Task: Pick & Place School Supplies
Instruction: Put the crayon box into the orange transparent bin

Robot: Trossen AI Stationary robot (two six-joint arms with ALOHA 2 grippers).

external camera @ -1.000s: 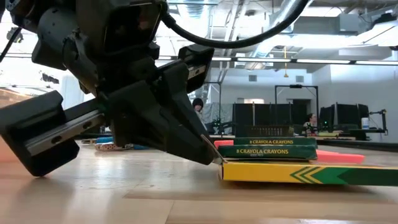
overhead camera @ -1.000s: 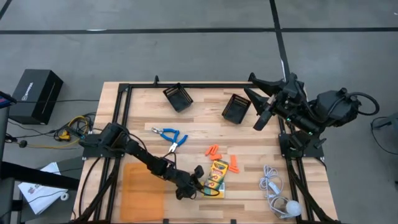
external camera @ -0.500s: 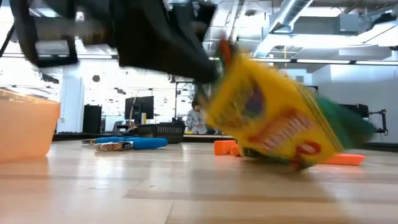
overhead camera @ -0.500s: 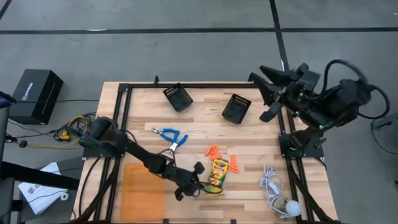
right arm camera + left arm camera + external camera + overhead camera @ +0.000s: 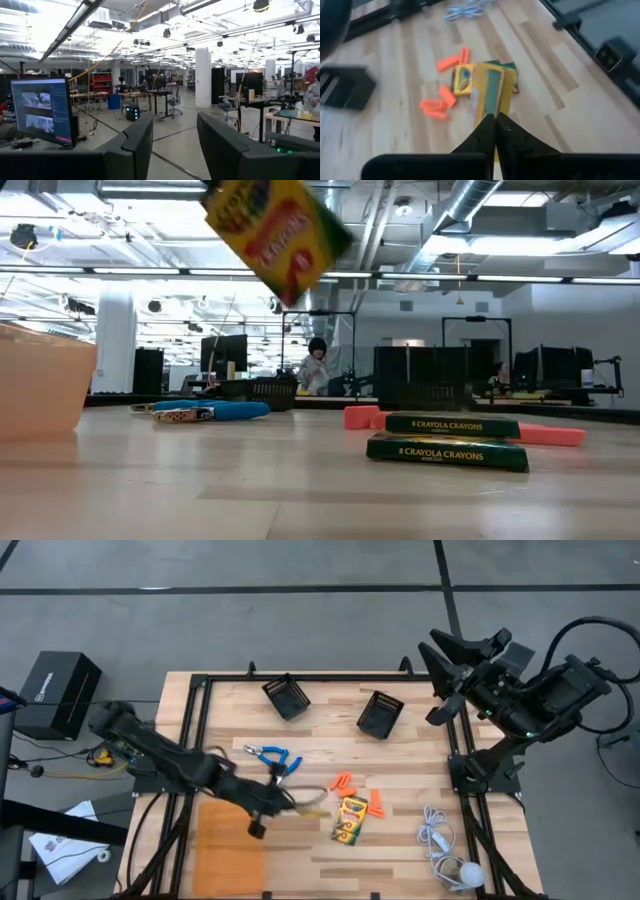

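- Yellow crayon box point(image 5: 312, 799) hangs clamped in the left gripper point(image 5: 290, 799) above the table point(image 5: 420, 755) in the high view; the right gripper point(image 5: 455, 670), fingers apart and empty, is raised off the table's far right edge.
- Low view: the lifted box point(image 5: 277, 230) is airborne and tilted; two stacked crayon boxes point(image 5: 449, 442) lie on the wood.
- Left wrist view: closed fingers point(image 5: 485, 134) pinch the box's edge.

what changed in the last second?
The left gripper, shut on a crayon box, pulled it out from under two others and carried it up and toward the orange tray. The right arm swung back off the table edge; right gripper open. Two crayon boxes, the orange pieces, blue tool and bins stayed put.
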